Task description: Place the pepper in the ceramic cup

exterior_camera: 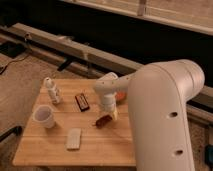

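The pepper [103, 120], small, dark red-brown and elongated, lies on the wooden table [50, 145] near its middle. My gripper [108, 112] hangs from the white arm right above the pepper's right end, at or very near it. The ceramic cup [44, 116], white with a wide round rim, stands upright at the table's left side, well to the left of the gripper and the pepper.
A slim white bottle [51, 90] stands at the back left. A flat dark bar [82, 102] lies behind the pepper. A pale rectangular block [74, 138] lies near the front. An orange bowl [120, 96] sits behind the arm. My large white arm [165, 115] covers the table's right side.
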`<state>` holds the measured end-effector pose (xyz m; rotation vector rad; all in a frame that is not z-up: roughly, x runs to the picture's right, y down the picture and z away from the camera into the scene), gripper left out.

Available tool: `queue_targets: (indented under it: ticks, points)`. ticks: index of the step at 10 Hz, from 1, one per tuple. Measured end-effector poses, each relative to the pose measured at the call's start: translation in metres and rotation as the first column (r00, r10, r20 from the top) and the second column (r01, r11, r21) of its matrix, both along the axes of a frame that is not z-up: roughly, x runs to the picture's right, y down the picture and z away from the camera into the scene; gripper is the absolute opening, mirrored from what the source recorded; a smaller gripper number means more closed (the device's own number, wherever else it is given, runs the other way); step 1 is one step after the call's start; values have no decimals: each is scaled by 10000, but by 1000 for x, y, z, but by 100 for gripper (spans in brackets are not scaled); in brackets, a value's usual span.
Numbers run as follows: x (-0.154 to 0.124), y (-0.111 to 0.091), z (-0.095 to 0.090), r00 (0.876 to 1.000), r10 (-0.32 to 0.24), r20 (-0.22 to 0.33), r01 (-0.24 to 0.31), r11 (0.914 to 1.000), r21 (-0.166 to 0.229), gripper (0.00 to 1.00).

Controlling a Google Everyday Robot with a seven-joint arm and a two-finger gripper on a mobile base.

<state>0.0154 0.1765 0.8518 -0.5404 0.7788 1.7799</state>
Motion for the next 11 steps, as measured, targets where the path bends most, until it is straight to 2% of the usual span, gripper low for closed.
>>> queue_targets:
  ticks: [7, 8, 11]
  points:
    - [0, 10, 6, 10000, 86, -20, -87, 9997, -215, 65]
    - [0, 12, 7, 10000, 55, -45, -56, 9996, -271, 61]
    - [-1, 15, 9, 10000, -2, -50, 0, 9991, -424, 34]
